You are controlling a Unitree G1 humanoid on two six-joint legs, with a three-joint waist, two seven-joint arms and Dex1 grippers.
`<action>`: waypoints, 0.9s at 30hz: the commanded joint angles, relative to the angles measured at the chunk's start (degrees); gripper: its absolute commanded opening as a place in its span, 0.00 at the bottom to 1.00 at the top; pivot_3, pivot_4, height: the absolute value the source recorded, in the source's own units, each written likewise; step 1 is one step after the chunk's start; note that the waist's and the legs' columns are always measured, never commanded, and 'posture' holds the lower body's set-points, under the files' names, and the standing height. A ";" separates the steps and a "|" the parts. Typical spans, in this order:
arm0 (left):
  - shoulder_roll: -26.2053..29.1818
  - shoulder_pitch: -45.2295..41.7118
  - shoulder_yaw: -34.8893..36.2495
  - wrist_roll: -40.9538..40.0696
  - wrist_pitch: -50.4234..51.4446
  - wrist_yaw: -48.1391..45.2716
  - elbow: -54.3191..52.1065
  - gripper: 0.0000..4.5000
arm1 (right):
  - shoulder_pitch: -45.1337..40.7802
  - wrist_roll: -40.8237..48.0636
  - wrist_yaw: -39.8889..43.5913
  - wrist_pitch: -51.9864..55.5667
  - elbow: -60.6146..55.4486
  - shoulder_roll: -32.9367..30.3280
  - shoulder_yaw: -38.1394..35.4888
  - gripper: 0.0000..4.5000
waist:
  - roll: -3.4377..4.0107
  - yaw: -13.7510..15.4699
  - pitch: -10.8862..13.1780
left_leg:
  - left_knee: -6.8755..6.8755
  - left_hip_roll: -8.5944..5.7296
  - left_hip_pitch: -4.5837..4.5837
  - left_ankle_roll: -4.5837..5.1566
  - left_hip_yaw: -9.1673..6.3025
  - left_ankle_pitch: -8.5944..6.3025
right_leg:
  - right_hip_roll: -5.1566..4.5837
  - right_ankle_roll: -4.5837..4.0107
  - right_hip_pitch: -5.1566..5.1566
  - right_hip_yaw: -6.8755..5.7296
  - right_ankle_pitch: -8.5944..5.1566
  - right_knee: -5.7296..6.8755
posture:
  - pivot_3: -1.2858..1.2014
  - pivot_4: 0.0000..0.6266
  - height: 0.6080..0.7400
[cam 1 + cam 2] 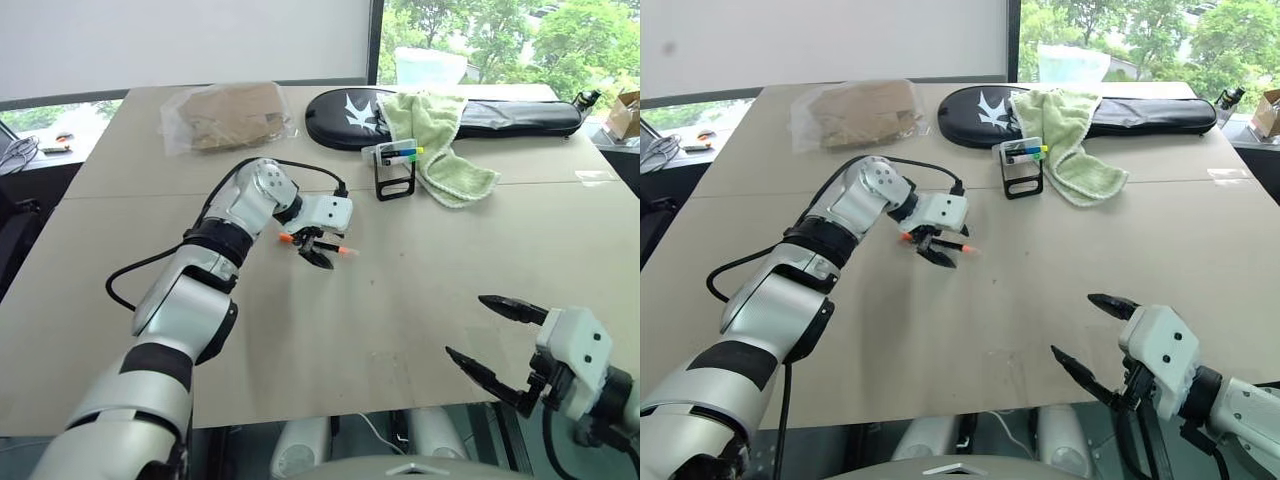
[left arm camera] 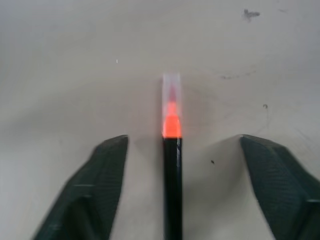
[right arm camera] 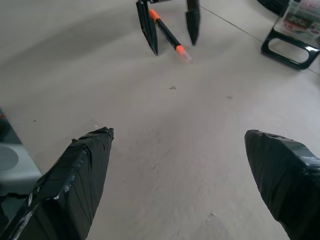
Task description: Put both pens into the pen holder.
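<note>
Your left gripper [image 1: 318,253] stands over the orange-tipped pen [image 3: 167,34], fingers spread either side of the barrel without pinching it; the pen lies flat on the table [image 1: 400,300]. Your right gripper [image 1: 490,340] hangs wide open near the table's front edge. The pen holder [image 1: 394,170] stands upright farther back, touching the green towel [image 1: 440,140].

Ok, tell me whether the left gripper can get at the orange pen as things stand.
Probably yes. The left gripper is open, pointing down at the table, with the orange pen lying between its fingers; nothing else sits between them.
</note>
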 commanded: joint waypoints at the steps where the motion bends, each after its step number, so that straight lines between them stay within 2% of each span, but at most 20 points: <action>1: -1.54 -0.99 -1.65 2.24 -4.00 1.92 1.38 0.81 | -1.36 -0.01 2.62 -1.29 -1.50 0.52 -1.45 1.00 | 0.04 0.17 -0.03 | 0.00 0.00 0.00 0.00 -0.02 0.00 | 0.00 0.00 0.00 -0.03 0.00 0.02 | 0.52 0.24 1.00; 3: -2.80 -1.45 -2.94 3.93 -5.48 3.43 3.67 0.81 | -2.31 -0.44 3.35 -1.44 -0.94 1.19 -1.09 1.00 | 0.02 0.53 -0.06 | 0.00 -0.01 0.01 0.00 -0.08 0.00 | 0.01 0.00 0.04 -0.08 0.00 0.03 | 0.52 0.24 1.00; 4: -3.12 -1.68 -3.74 5.08 -6.24 4.31 4.94 0.69 | -2.72 -0.71 3.61 -1.38 -0.81 1.54 -0.82 1.00 | 0.04 0.80 -0.08 | 0.01 -0.02 0.07 0.00 -0.09 0.00 | 0.00 0.01 0.11 -0.09 -0.01 0.03 | 0.52 0.24 1.00; 5: -3.09 -1.86 -4.62 6.08 -6.90 4.09 6.10 0.64 | -2.90 -1.16 3.79 -1.34 -0.80 1.93 -0.44 1.00 | 0.06 1.14 -0.10 | 0.01 -0.03 0.21 0.00 -0.08 0.00 | -0.01 0.02 0.28 -0.09 -0.02 0.01 | 0.52 0.24 1.00; 10: -2.57 -2.85 -6.40 7.49 -8.63 2.72 9.25 0.16 | -3.34 -3.01 4.31 -1.18 -1.02 3.77 0.85 1.00 | 0.12 1.47 -0.68 | 0.01 0.00 0.81 0.02 -0.01 0.00 | -0.09 -0.09 0.87 -0.03 -0.26 -0.04 | 0.52 0.24 1.00; 12: -1.70 -3.61 -6.70 8.06 -9.06 2.26 10.14 0.04 | -3.99 -3.47 3.84 -1.07 -1.19 4.64 1.63 1.00 | 0.12 1.25 -0.92 | 0.01 0.03 0.84 0.02 0.02 0.00 | -0.09 -0.09 0.89 -0.03 -0.26 -0.03 | 0.52 0.24 1.00; 16: -2.26 -4.28 -2.56 3.14 -7.15 0.85 10.63 0.04 | -5.52 -4.45 3.36 -0.25 -1.24 5.54 2.93 1.00 | 0.24 0.52 -1.08 | 0.00 0.11 0.88 0.03 0.06 0.01 | -0.06 -0.09 0.88 -0.03 -0.26 0.01 | 0.52 0.24 1.00; 18: -4.18 -4.31 3.09 -3.72 -3.34 -1.30 8.64 0.04 | -6.02 -4.80 3.19 0.04 -1.34 5.80 3.24 1.00 | 0.21 0.14 -1.04 | 0.00 0.10 0.80 0.03 0.05 0.01 | -0.05 -0.08 0.79 -0.04 -0.26 0.06 | 0.52 0.24 1.00; 21: -7.99 -6.52 15.72 -17.31 10.57 0.35 2.79 0.04 | -7.24 -4.67 2.52 0.66 -1.50 6.38 3.18 1.00 | 0.18 0.24 -1.00 | 0.00 0.07 0.31 0.03 -0.03 0.01 | -0.06 0.01 0.42 -0.14 -0.25 0.07 | 0.52 0.24 1.00; 22: -8.92 -7.23 19.40 -20.55 14.06 2.85 0.87 0.04 | -7.76 -4.54 2.22 0.93 -1.57 6.55 3.22 1.00 | 0.16 0.20 -0.99 | 0.04 0.03 0.03 0.03 -0.10 0.00 | -0.11 0.25 0.21 -0.22 -0.17 0.03 | 0.52 0.24 1.00; 25: -11.99 -8.63 29.37 -29.01 20.75 13.49 -5.35 0.04 | -9.14 -3.89 1.62 1.68 -1.78 6.83 3.21 1.00 | 0.12 -0.03 -0.93 | 0.08 -0.06 -0.22 0.12 -0.10 -0.06 | -0.14 0.14 0.01 -0.19 -0.09 0.02 | 0.52 0.24 1.00; 27: -14.65 -8.57 34.42 -32.46 18.48 21.24 -8.15 0.04 | -10.45 -3.49 1.20 2.41 -1.67 6.89 3.30 1.00 | 0.12 -0.18 -0.92 | 0.04 -0.06 -0.21 0.26 -0.09 -0.16 | -0.21 0.25 -0.01 -0.20 -0.16 0.05 | 0.52 0.24 1.00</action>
